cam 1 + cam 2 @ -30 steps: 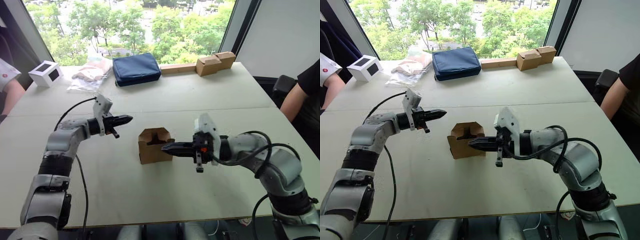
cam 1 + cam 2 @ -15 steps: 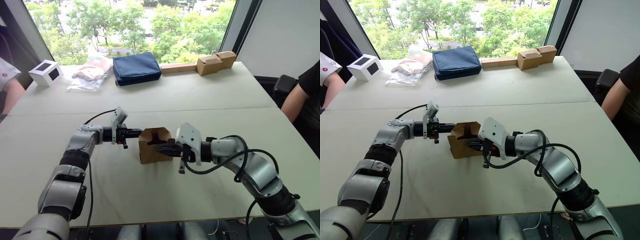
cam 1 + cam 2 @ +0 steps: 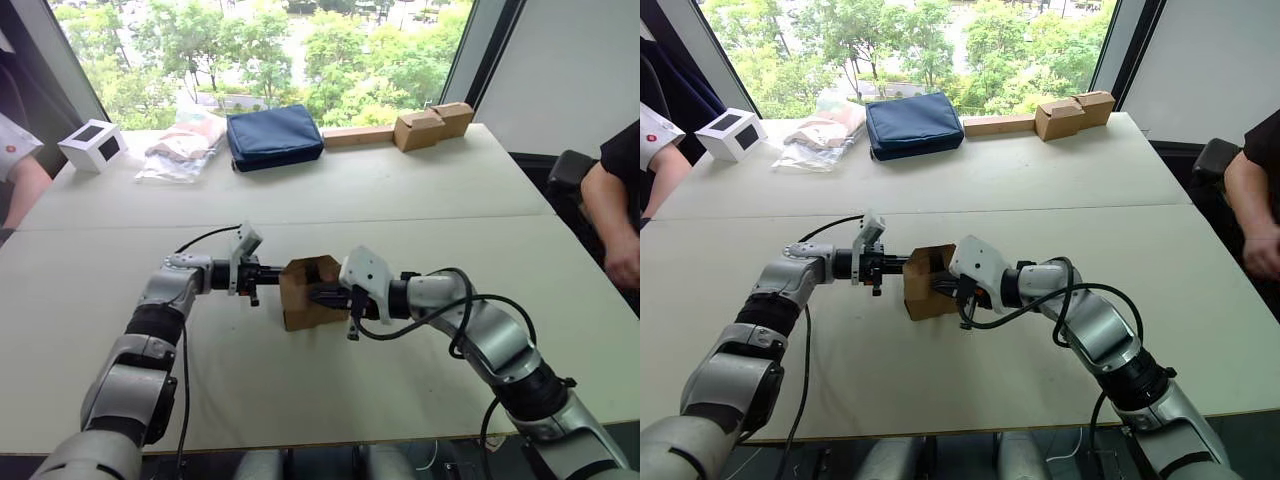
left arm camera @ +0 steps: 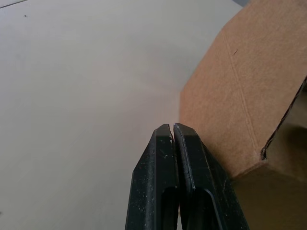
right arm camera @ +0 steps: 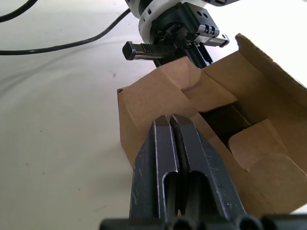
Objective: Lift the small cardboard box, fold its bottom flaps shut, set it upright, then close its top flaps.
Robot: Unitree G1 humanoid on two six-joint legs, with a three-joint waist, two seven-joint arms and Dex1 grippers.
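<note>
The small cardboard box [image 3: 305, 295] lies on the table [image 3: 400, 190] between my two arms, its open end facing up. In the right wrist view its brown flaps [image 5: 211, 88] are partly folded inward over a dark inside. My left gripper [image 3: 268, 272] is shut, and its tips [image 4: 171, 128] sit close beside the box's left wall [image 4: 240, 91]; I cannot see whether they touch. My right gripper [image 3: 320, 296] is also shut, with its tips [image 5: 171, 119] against a flap at the open end. Neither gripper holds anything.
At the table's back are a navy pouch [image 3: 272, 137], a plastic bag [image 3: 185, 145], a white cube box [image 3: 92, 146] and paired tan boxes [image 3: 432, 125] on a long strip. One person's arm [image 3: 20, 185] is at the left edge, another's [image 3: 612, 215] at the right.
Both arms have closed in on the box: the left gripper moved right to its left wall, the right gripper moved left into its open end. The flaps look pushed further in.
</note>
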